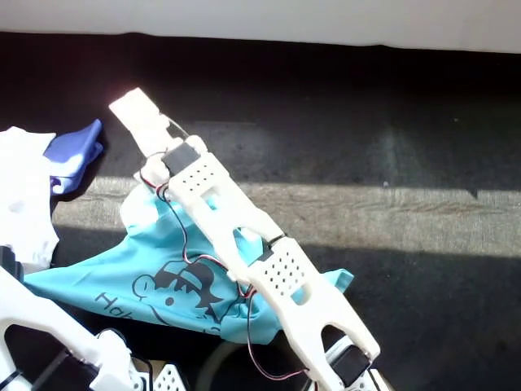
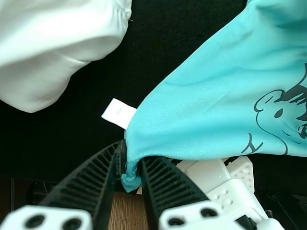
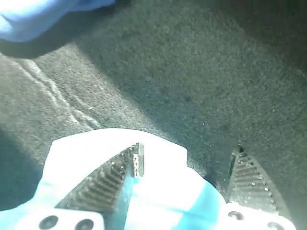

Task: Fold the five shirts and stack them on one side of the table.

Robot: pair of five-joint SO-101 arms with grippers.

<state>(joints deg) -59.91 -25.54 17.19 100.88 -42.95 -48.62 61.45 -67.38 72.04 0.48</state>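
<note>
Left gripper (image 2: 129, 173) pinches a corner of the teal shirt (image 2: 216, 96). Right gripper (image 3: 184, 167) has its fingers wide apart, one over that shirt. It lies near the table's (image 1: 366, 147) left edge, beside the white shirt (image 1: 24, 187).

Three shirts I can make out. The teal shirt (image 1: 98, 281), with a dark cartoon print, is lying rumpled and unfolded near the front of the worktop (image 1: 391, 130). One corner is bunched up and pinched tight in the jaws of the left gripper (image 2: 130, 155), and a little white tag (image 2: 119, 113) sticks out right there. The white shirt (image 1: 20, 195) is crumpled just beside it on the left arm's side. The blue shirt (image 1: 73, 151) is bunched up against the white one, farther back.
</note>
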